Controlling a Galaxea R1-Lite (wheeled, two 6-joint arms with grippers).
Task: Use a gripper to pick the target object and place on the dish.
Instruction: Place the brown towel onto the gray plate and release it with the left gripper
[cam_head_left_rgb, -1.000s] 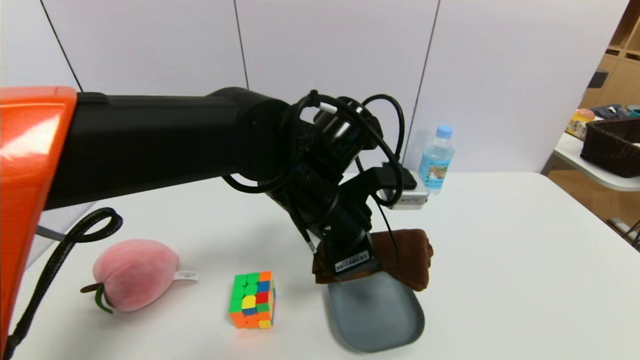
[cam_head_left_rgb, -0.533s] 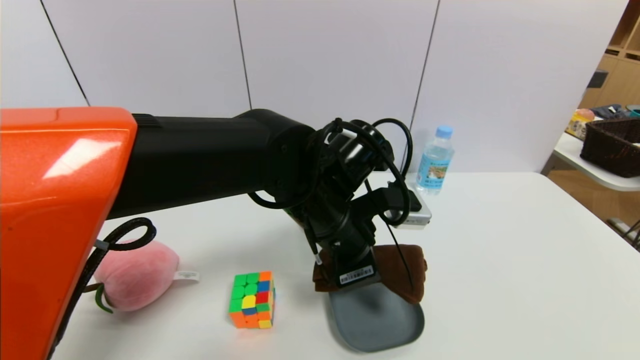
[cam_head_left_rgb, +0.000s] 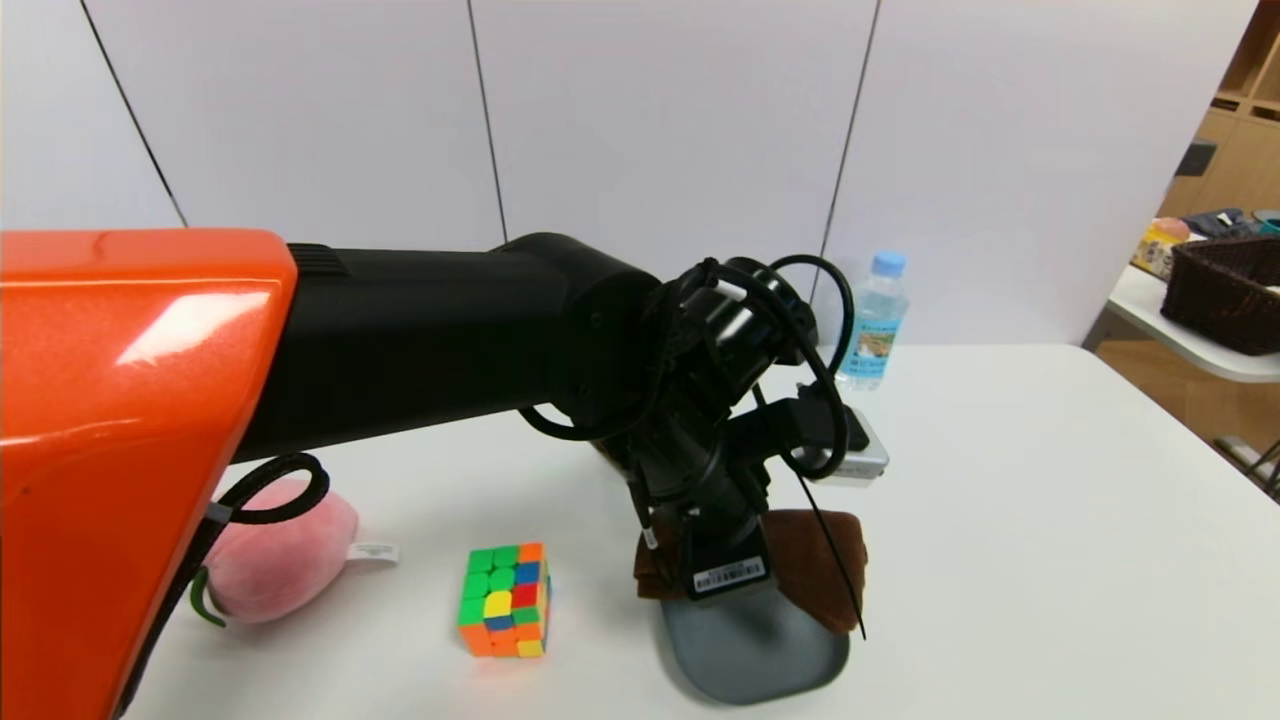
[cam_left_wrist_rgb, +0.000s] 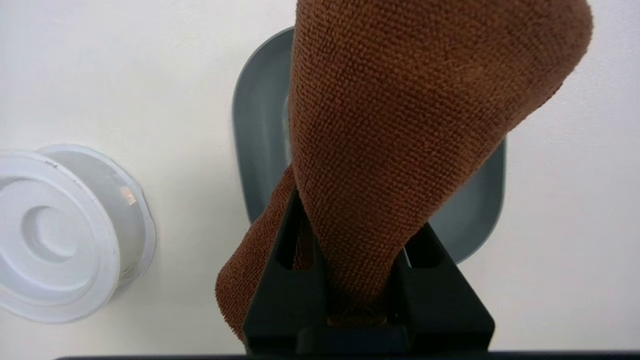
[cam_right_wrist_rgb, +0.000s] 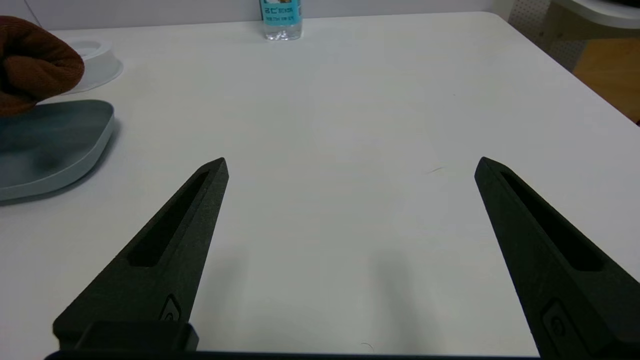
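Left tool (cam_left_wrist_rgb: 357, 280) clamped tight on the brown towel (cam_left_wrist_rgb: 400, 125), hanging over the blue-grey dish (cam_left_wrist_rgb: 260, 125).

Best to lower until the drooping end settles inside the rim, centre it, then let go; the plush, folded cloth overhangs the dish's far edge and may spill onto the worktop (cam_head_left_rgb: 1000, 520). Right tool (cam_right_wrist_rgb: 350, 210) sits parked, fingers spread wide, holding nothing.

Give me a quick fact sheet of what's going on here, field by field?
Left gripper: shut on the brown towel, holding it over the dish
Right gripper: open, idle above bare table
Dish: blue-grey, partly under the towel
Nearby: pink plush peach, coloured cube, water bottle, white disc
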